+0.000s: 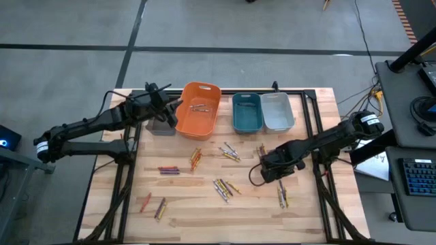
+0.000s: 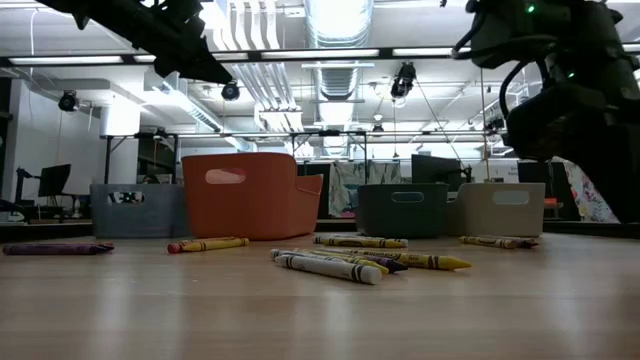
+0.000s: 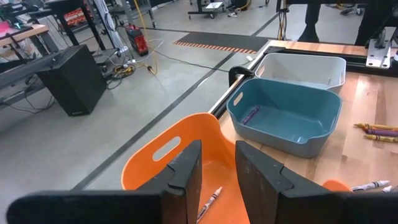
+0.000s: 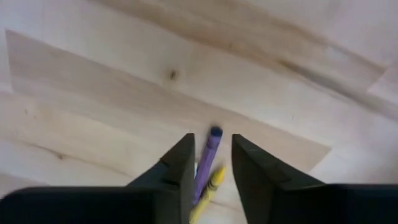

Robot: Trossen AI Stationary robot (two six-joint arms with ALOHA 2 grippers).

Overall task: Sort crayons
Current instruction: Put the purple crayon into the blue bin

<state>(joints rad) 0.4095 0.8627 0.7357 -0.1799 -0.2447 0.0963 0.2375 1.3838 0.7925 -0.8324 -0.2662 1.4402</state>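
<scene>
Overhead view of a wooden table (image 1: 204, 204). Along its far edge an orange bin (image 1: 199, 109), a teal bin (image 1: 246, 112) and a pale grey bin (image 1: 276, 111) are set in a row, with a darker grey bin (image 1: 162, 126) left of the orange one. Crayons (image 1: 225, 186) are scattered in small groups across the boards. The left gripper (image 1: 170, 103) is held at the orange bin's left rim; the right gripper (image 1: 267, 170) is lowered over the table's right half

Pale, matt, knotted wood of the table (image 4: 93, 74) is showing beyond the right gripper's fingers (image 4: 177, 174), while smooth, glossy plastic of the orange bin (image 3: 155, 162) is gleaming ahead of the left gripper's.
</scene>
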